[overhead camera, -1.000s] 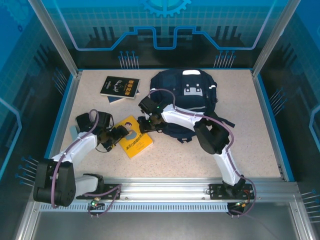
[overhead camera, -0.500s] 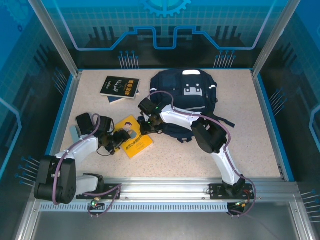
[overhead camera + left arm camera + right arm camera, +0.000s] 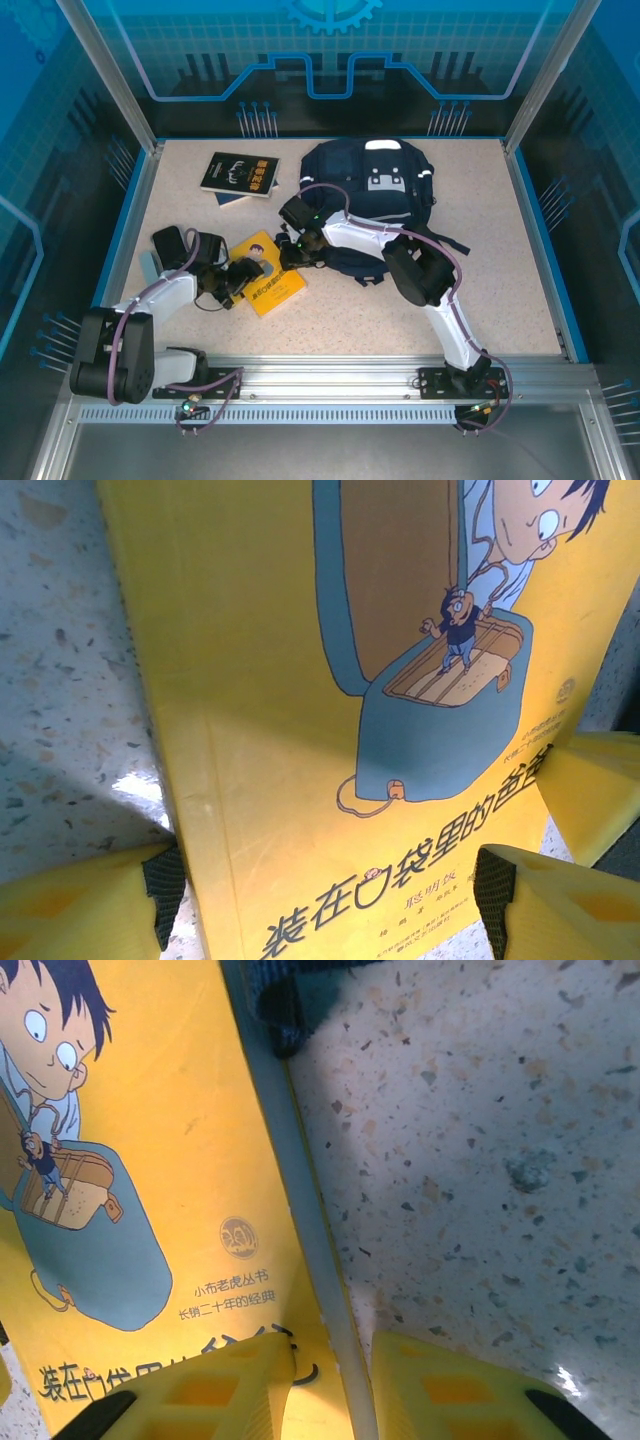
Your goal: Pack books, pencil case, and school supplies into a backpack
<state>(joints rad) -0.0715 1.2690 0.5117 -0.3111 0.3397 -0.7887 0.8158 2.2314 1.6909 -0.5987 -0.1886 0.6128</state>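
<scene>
Yellow book (image 3: 130, 1160) edge between right jaws

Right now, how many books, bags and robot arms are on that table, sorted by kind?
Books: 3 (yellow book, black book, blue book peeking from under the black one)
Backpacks: 1 (navy backpack)
Robot arms: 2 (left arm, right arm)
Total: 6

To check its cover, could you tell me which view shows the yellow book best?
Left wrist: the yellow book is close, its bag drawing and title legible. Right wrist shows one cover edge and the boy's face; top external shows it distant and small.
</scene>
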